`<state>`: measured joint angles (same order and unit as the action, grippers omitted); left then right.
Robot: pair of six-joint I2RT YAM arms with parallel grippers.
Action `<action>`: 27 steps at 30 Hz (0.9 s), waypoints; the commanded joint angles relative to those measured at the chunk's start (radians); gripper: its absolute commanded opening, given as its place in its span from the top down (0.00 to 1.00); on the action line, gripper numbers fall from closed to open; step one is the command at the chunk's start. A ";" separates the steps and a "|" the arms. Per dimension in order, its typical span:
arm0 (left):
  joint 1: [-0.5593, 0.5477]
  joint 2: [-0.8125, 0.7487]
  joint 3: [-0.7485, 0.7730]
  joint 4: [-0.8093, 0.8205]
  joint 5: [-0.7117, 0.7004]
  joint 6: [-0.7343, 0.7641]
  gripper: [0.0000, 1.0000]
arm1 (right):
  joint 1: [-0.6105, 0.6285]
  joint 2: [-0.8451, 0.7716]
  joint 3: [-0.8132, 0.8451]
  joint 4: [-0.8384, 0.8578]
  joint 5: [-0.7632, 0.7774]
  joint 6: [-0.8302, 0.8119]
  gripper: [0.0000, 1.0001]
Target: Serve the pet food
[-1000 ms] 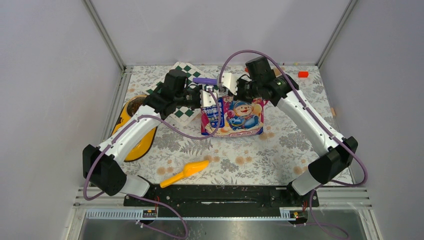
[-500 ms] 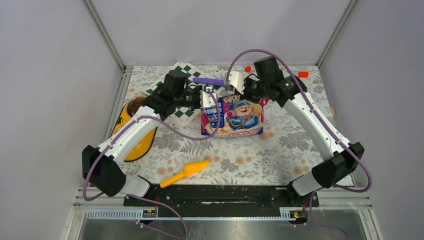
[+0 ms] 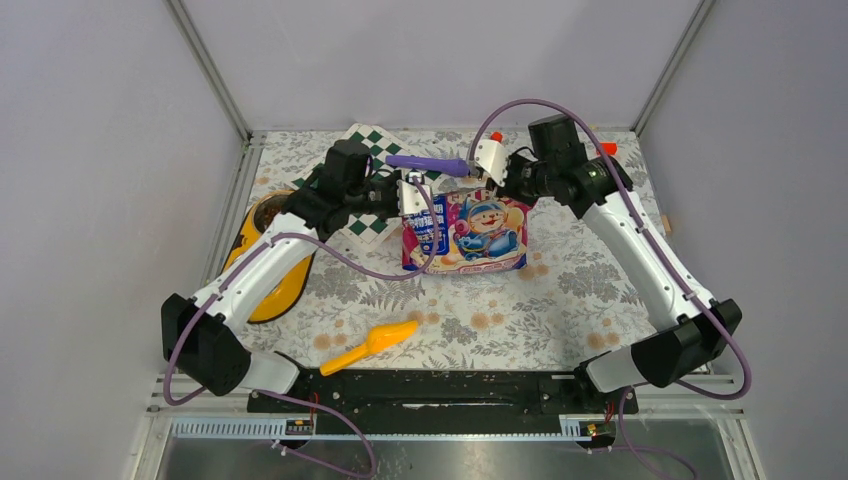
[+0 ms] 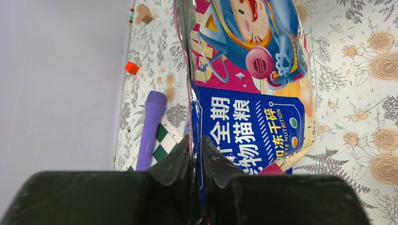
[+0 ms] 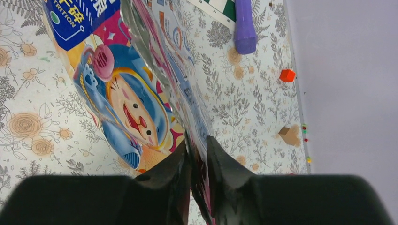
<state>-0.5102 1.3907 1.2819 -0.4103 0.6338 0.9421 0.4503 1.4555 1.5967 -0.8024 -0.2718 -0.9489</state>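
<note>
- Glossy pink-and-blue pillow bag of pet food (image 3: 465, 232): stands upright on the floral table cover (image 3: 560, 300). Its printed face is toward the arm bases, and the left arm holds one top corner.
- Left gripper (image 4: 196, 140): fingers closed tight on the bag's top seam at its left corner, with the foil pinched flat between them.
- Right gripper (image 5: 197, 140): fingers slightly open around the same seam, sliding along it toward the bag's right corner.
- Orange plastic scoop (image 3: 370, 345): lies in front of the bag, toward the arm bases, well apart from it.
- Yellow double-bowl feeder (image 3: 262, 270): left of the bag, partly under the left arm.
- Purple cylinder (image 3: 425, 162): just behind the bag, beside a green-and-white checkered board (image 3: 362, 138).
- Small red cube (image 3: 606, 149): behind the bag and to its right.
</note>
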 commanded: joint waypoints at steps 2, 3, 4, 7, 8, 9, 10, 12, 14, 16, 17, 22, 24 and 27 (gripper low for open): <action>-0.001 -0.024 0.017 -0.007 0.049 -0.017 0.88 | -0.044 -0.047 -0.022 0.022 0.075 -0.016 0.92; -0.004 -0.021 0.021 -0.007 0.046 -0.016 0.87 | -0.047 -0.049 -0.024 0.019 0.076 -0.016 1.00; -0.008 -0.019 0.027 -0.007 0.042 -0.017 0.87 | -0.051 -0.053 -0.024 0.019 0.068 -0.015 1.00; -0.024 -0.007 0.040 -0.007 0.039 -0.017 0.86 | -0.056 -0.061 -0.025 0.024 0.055 -0.009 1.00; -0.030 -0.002 0.046 -0.007 0.038 -0.019 0.86 | -0.056 -0.062 -0.030 0.033 0.062 -0.004 0.95; -0.038 0.001 0.051 -0.007 0.035 -0.019 0.85 | -0.057 -0.068 -0.038 0.042 0.070 -0.001 0.89; -0.046 0.007 0.057 -0.007 0.031 -0.022 0.84 | -0.058 -0.073 -0.049 0.053 0.077 -0.002 0.82; -0.064 0.017 0.071 -0.005 0.023 -0.022 0.83 | -0.061 -0.083 -0.064 0.062 0.088 -0.005 0.72; -0.079 0.033 0.087 0.002 0.015 -0.027 0.82 | -0.073 -0.089 -0.074 0.062 0.092 -0.005 0.71; -0.096 0.047 0.100 0.015 0.008 -0.034 0.82 | -0.086 -0.094 -0.083 0.062 0.089 -0.006 0.71; -0.104 0.054 0.107 0.026 0.003 -0.042 0.81 | -0.093 -0.096 -0.086 0.063 0.086 -0.008 0.73; -0.151 0.096 0.128 0.103 -0.013 -0.084 0.79 | -0.115 -0.093 -0.093 0.063 0.069 -0.015 0.84; -0.174 0.121 0.147 0.119 -0.019 -0.089 0.78 | -0.117 -0.085 -0.089 0.062 0.063 -0.016 0.94; -0.211 0.161 0.183 0.136 -0.026 -0.098 0.77 | -0.117 -0.083 -0.086 0.070 0.048 -0.009 1.00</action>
<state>-0.6640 1.5101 1.3914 -0.3508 0.5930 0.8803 0.3565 1.3846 1.5017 -0.7750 -0.2348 -0.9501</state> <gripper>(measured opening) 0.222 0.030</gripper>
